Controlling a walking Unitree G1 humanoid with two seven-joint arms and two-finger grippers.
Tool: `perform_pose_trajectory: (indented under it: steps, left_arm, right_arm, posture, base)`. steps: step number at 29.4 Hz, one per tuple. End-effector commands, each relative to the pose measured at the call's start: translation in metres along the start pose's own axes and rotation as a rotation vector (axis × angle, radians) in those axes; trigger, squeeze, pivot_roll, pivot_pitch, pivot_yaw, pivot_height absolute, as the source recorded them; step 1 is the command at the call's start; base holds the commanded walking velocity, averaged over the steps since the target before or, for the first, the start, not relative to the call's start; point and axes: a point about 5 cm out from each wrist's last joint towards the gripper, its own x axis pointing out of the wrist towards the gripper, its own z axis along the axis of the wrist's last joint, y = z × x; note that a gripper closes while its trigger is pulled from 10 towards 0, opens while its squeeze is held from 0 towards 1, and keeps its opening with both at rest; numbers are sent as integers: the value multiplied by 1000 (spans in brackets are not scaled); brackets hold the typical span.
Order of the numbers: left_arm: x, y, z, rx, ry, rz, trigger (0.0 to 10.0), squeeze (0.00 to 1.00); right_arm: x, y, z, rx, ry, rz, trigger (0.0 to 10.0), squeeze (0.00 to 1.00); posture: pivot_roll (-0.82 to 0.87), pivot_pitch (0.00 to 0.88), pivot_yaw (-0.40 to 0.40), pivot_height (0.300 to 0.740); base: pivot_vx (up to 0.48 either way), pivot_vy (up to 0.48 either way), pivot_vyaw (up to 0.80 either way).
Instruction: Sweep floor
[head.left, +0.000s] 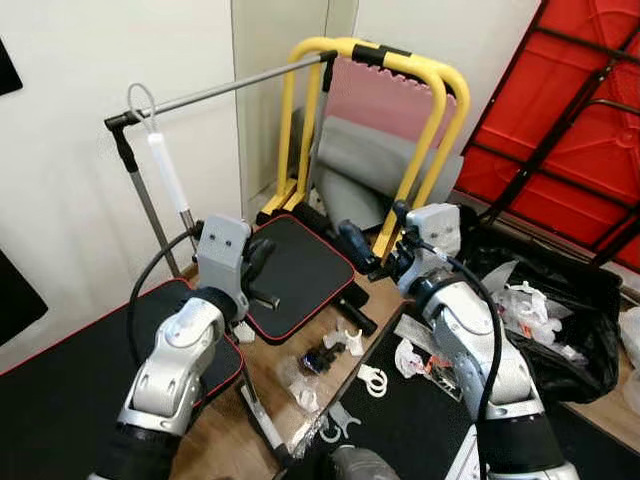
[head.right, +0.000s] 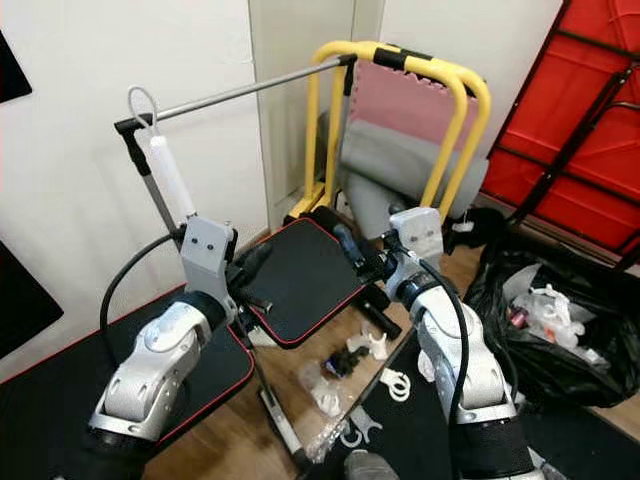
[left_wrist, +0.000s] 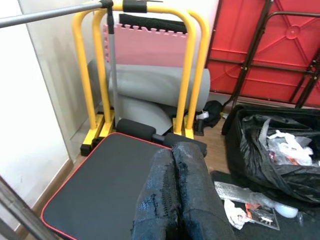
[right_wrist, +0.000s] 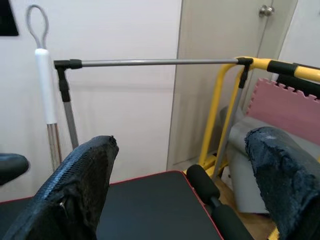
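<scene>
A long stick with a white grip and a loop at its top (head.left: 165, 165) leans up at the left. Its silver shaft (head.left: 262, 418) runs down past my left arm to the wooden floor. Litter (head.left: 325, 352) lies on that floor: white plastic bits and crumpled clear wrappers. My left gripper (head.left: 262, 262) hangs over a black bench pad, fingers (left_wrist: 172, 150) shut with nothing seen between them; the shaft passes beside it. My right gripper (right_wrist: 182, 140) is open wide above the floor strip, in front of the yellow frame.
Black bench pads edged in red (head.left: 300, 275) lie left of and beyond the floor strip. A yellow tube frame (head.left: 400, 60) holds pink and grey mats at the back, with a grey bar (right_wrist: 150, 62) reaching from it. A black bin bag (head.left: 560, 320) of rubbish sits right, before a red folded frame (head.left: 570, 120).
</scene>
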Motion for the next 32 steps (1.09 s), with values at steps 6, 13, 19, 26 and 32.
perform_pose_trajectory:
  steps: [6,13,19,26,32]
  left_arm:
    - [3,-1,0,19,-4,-19,10000,0]
    - [3,-1,-1,21,-1,-26,10000,0]
    - [4,-1,-1,21,1,-38,10000,0]
    - [4,1,-2,3,25,-30,10000,0]
    - [5,1,-3,11,32,-31,10000,0]
  right_arm:
    - [0,-7,-1,16,-1,-18,10000,0]
    - [0,-8,-2,26,-5,-18,10000,0]
    - [0,-8,-2,37,-9,-18,10000,0]
    - [0,-8,-2,49,-8,-18,10000,0]
    - [0,-9,-1,38,-10,-14,10000,0]
  posture:
    - [-161,0,-104,740]
    - [-161,5,-101,740]
    - [-155,10,-98,740]
    - [-155,16,-100,740]
    - [-160,17,-103,740]
  base:
    - [0,0,0]
    - [0,0,0]
    - [0,0,0]
    - [0,0,0]
    - [0,0,-533]
